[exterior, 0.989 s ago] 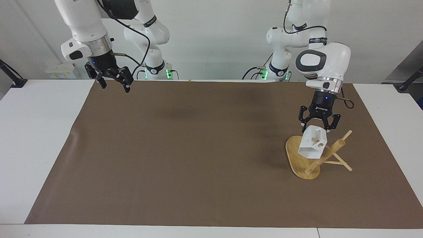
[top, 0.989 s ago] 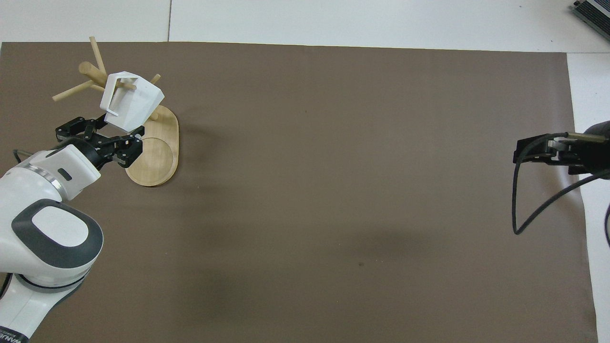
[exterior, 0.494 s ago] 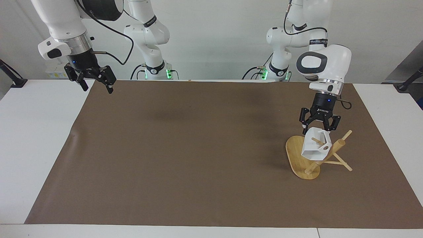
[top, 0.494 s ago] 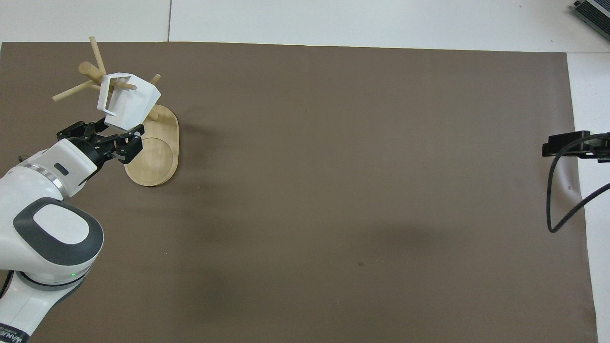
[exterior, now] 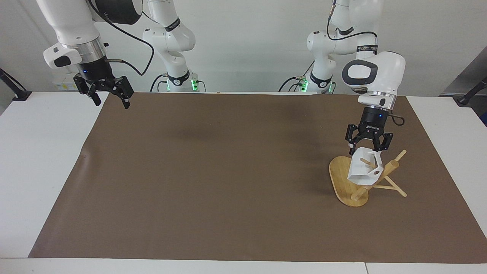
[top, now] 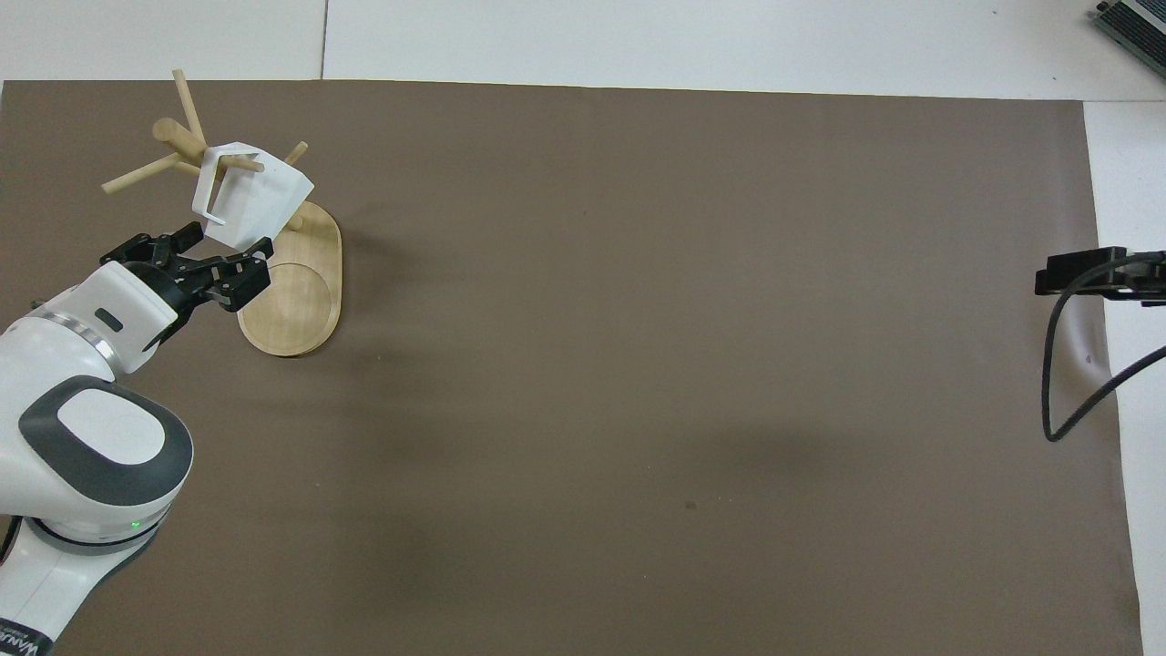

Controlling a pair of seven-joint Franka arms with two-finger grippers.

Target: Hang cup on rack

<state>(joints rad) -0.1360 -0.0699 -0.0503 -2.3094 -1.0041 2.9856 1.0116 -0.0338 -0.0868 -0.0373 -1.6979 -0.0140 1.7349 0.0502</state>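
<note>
Facing view: the white faceted cup (exterior: 363,169) hangs tilted on a peg of the bamboo mug rack (exterior: 374,179), which stands on the brown mat (exterior: 213,179) toward the left arm's end of the table. The left gripper (exterior: 367,149) is directly above the cup, fingers spread apart at its upper edge; contact cannot be determined. The right gripper (exterior: 111,99) waits with fingers wide, raised over the mat's corner at the right arm's end.

Wide bare brown mat (exterior: 213,182) across the middle; only the rack (exterior: 352,182) with hung cup (exterior: 363,169) obstructing, toward the left arm's end.
</note>
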